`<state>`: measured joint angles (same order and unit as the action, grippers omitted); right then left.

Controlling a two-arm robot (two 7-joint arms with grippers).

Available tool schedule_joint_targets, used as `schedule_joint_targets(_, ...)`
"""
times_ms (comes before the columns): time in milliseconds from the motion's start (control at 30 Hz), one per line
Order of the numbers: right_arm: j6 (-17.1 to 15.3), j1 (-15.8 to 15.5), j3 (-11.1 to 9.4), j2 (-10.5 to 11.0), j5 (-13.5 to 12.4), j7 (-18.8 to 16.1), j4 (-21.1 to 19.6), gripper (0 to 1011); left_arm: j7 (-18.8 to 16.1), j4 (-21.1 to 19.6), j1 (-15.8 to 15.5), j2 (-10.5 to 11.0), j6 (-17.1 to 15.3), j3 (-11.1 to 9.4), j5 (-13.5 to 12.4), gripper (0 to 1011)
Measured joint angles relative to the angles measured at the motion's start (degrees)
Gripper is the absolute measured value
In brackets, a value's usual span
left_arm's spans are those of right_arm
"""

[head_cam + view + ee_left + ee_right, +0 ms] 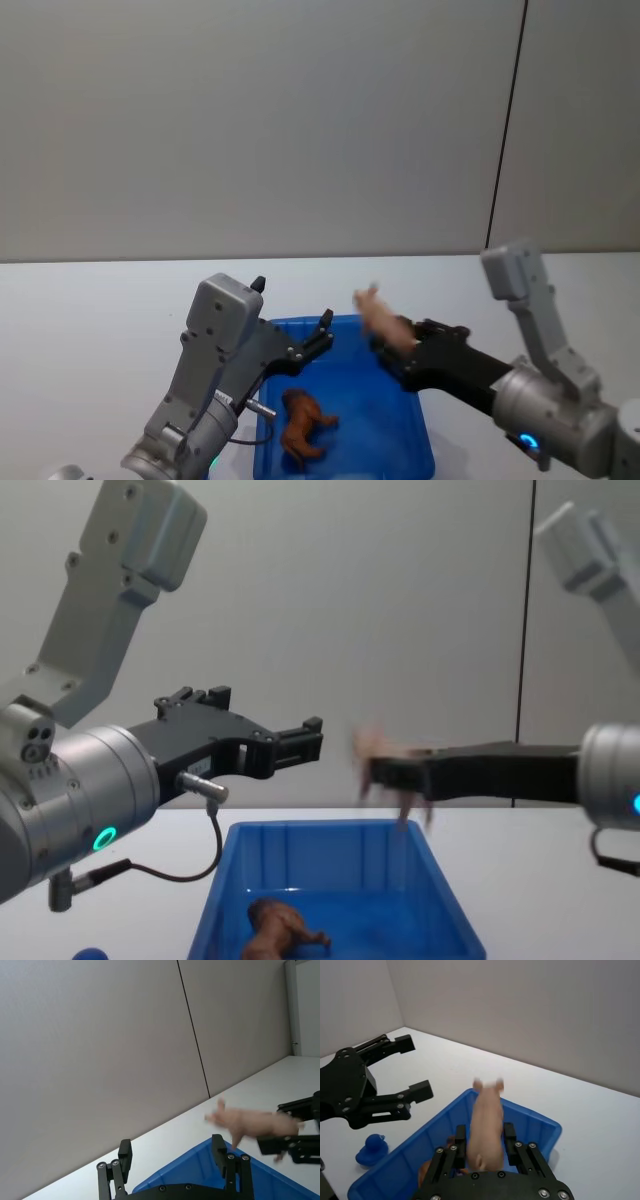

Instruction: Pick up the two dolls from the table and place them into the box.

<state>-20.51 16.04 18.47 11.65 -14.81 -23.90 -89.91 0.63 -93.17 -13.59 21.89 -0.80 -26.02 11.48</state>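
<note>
The pig (378, 315) is held clamped in the right gripper (385, 340) above the box (350, 385), inside which the lion (303, 425) is seen lying. The left gripper (291, 305) is held spread wide and empty over the box's left rim.

A plain grey wall (250, 120) stands behind the white tabletop (80, 290) and meets its far edge. A thin dark seam (508, 130) runs down the wall, a little tilted, and divides it in two panels. A side wall (350, 995) joins it at a corner. The light is soft and even.
</note>
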Motion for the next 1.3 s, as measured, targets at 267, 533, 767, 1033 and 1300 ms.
schedule_joint_targets(267, -1.13, 2.13, 1.05, -1.52, 1.02, -2.23, 2.53, 694, 0.00, 0.00, 0.00, 0.00, 0.00, 0.00, 0.00, 1001)
schedule_joint_targets(533, -0.48, 2.41, 1.17, -1.30, 1.53, -2.81, 3.53, 894, 0.00, 0.00, 0.00, 0.00, 0.00, 0.00, 0.00, 1001)
schedule_joint_targets(767, 2.02, 0.76, 0.32, 0.45, 0.95, -2.42, 2.95, 1001, 0.00, 0.00, 0.00, 0.00, 0.00, 0.00, 0.00, 1001)
schedule_joint_targets(1033, 4.85, -2.12, -1.29, 3.24, -1.46, -1.21, 0.94, 1001, 0.00, 0.00, 0.00, 0.00, 0.00, 0.00, 0.00, 1001)
schedule_joint_targets(1300, 7.47, -5.42, -3.25, 6.44, -4.71, 0.46, -1.10, 1001, 0.00, 0.00, 0.00, 0.00, 0.00, 0.00, 0.00, 1001)
